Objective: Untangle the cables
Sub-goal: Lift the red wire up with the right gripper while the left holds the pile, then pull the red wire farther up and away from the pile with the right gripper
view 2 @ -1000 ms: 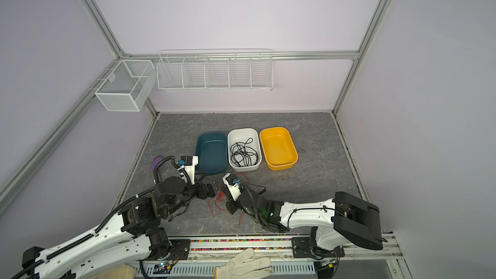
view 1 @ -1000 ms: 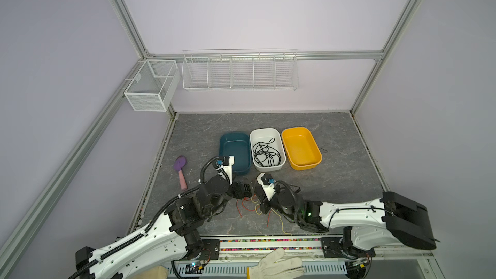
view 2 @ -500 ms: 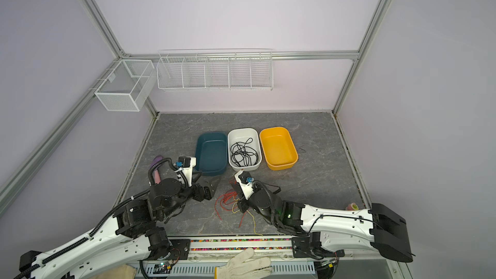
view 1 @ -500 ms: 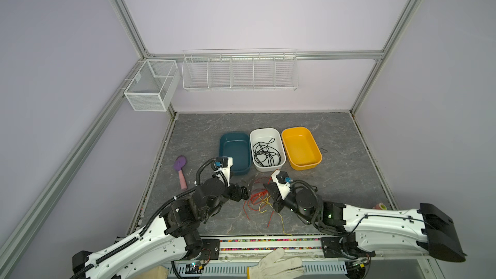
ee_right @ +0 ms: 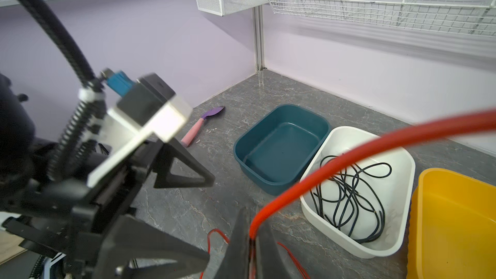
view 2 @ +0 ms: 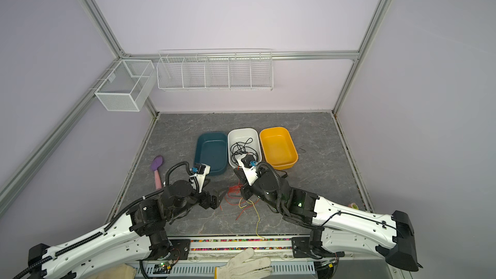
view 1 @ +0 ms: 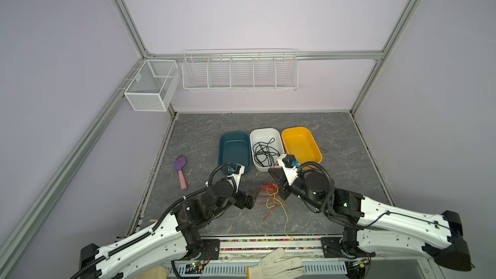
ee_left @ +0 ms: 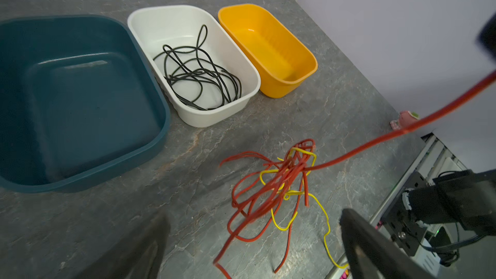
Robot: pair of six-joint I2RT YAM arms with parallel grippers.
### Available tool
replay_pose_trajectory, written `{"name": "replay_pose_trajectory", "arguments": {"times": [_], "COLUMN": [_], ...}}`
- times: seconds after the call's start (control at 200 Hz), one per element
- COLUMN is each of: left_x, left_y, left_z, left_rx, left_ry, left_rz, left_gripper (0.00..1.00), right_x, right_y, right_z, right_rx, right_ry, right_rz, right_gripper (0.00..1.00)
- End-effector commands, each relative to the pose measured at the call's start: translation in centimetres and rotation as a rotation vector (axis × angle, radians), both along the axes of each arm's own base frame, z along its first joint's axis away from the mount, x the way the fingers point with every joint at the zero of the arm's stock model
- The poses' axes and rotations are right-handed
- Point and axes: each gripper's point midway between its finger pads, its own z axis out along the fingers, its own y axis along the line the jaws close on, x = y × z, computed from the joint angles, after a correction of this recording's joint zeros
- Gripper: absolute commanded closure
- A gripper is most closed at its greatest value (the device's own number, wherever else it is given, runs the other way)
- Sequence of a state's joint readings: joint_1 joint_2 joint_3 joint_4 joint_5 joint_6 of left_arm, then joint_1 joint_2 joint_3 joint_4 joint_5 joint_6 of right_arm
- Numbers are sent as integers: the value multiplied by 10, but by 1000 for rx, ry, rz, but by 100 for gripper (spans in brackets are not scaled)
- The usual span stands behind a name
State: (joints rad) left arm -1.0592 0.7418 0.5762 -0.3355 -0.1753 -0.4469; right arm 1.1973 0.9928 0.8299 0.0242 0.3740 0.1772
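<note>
A knot of red and pale yellow cables (view 1: 271,197) (view 2: 241,199) (ee_left: 281,181) lies on the grey table near the front. My right gripper (view 1: 272,174) (ee_right: 251,240) is shut on a red cable (ee_right: 335,154) and holds one strand taut above the knot (ee_left: 402,130). Just left of the knot, my left gripper (view 1: 253,198) (ee_left: 255,214) is wide open and holds nothing. A black cable (view 1: 265,152) (ee_left: 198,73) lies coiled in the white tub (view 1: 264,130).
A teal tub (view 1: 220,146) and a yellow tub (view 1: 295,130) flank the white one. A purple and pink scoop (view 1: 180,169) lies at the left. Wire baskets (view 1: 239,71) hang on the back wall. A white glove (view 1: 276,265) rests at the front edge.
My right gripper has risen and moved back toward the white tub with the red cable, drawing a strand out of the knot. My left gripper stayed open and drew slightly away.
</note>
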Motion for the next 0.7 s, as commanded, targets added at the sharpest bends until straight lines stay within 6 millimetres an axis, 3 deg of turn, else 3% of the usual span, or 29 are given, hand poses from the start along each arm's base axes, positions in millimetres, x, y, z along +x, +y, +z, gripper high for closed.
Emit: {"name": "replay_pose_trajectory", "arguments": {"times": [0.0,0.16,0.695], "left_x": [-4,-7,-9], "left_y": [-15,-27,-33], "left_z": [8,-8,-34], "left_rx": [-63,-70,-105], "left_ry": [-20,7,34], "left_rz": [-71,-113,-120], "left_gripper": [1,1,27], "right_x": [-5,-10,-35], "right_y": [-2,1,-4], "right_z": [24,46,97], "right_rx": [3,26,157], "right_ry": [-18,-18,10], "right_rz": [44,84,202], "right_gripper": [93,93,93]}}
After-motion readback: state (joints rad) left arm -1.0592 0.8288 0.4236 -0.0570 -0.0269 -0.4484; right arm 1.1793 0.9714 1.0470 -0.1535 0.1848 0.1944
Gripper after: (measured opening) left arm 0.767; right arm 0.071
